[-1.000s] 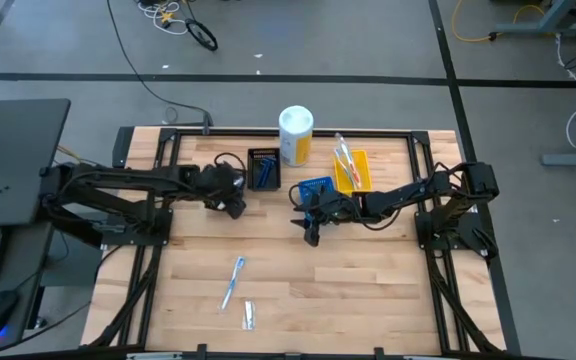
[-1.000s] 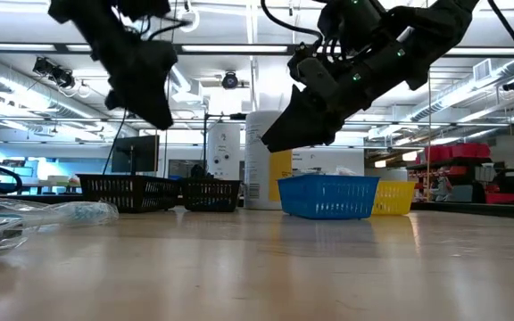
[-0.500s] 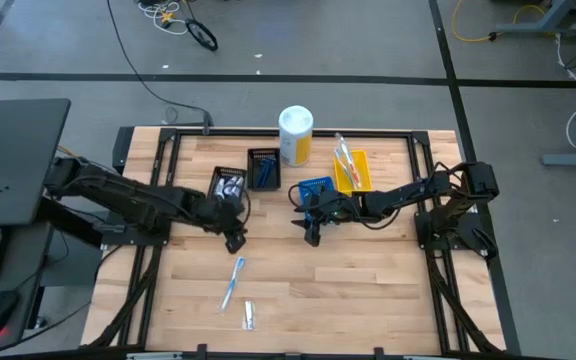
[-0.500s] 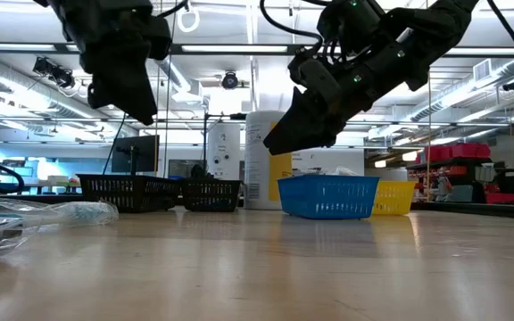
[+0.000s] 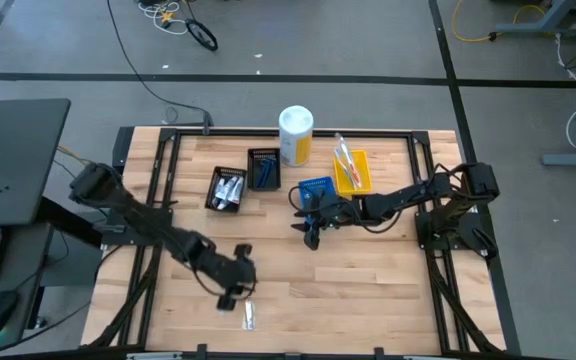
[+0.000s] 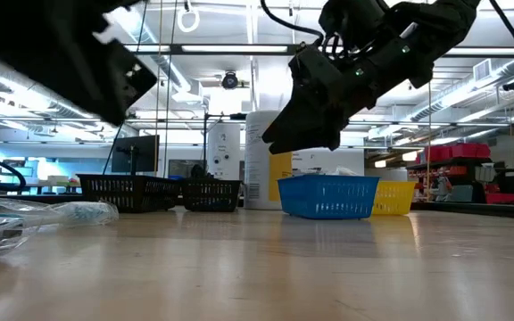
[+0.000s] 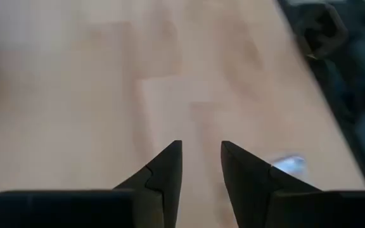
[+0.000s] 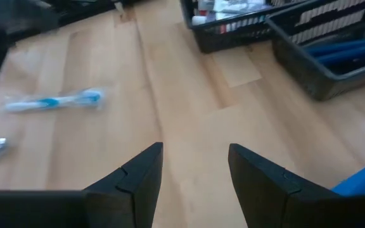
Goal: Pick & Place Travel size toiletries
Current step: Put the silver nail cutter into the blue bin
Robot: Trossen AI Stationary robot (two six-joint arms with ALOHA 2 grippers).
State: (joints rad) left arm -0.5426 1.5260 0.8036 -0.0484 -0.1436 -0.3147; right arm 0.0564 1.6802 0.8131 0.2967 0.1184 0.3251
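Note:
My left gripper (image 5: pixel 233 292) hangs open over the near-left part of the table and touches nothing; its fingertips (image 7: pixel 200 152) stand over bare wood. Just beyond it lies a small white tube (image 5: pixel 249 316), seen blurred in the left wrist view (image 7: pixel 288 163). A light-blue toothbrush in clear wrap (image 8: pixel 52 101) lies flat on the table; in the high view the left gripper covers it. My right gripper (image 5: pixel 311 238) hovers open (image 8: pixel 195 155) on the near side of the blue tray (image 5: pixel 315 190).
Along the far side stand a black tray holding white tubes (image 5: pixel 226 188), a black tray with blue razors (image 5: pixel 264 168), a yellow tray with toothbrushes (image 5: pixel 351 170) and a white-and-yellow canister (image 5: pixel 295 135). Bare wood spreads across the near-right part of the table (image 5: pixel 368 290).
My left gripper has swung from over the black tray with the tubes toward the table's near edge, and now hangs over the toothbrush, next to the tube. The tray with white tubes has come into view.

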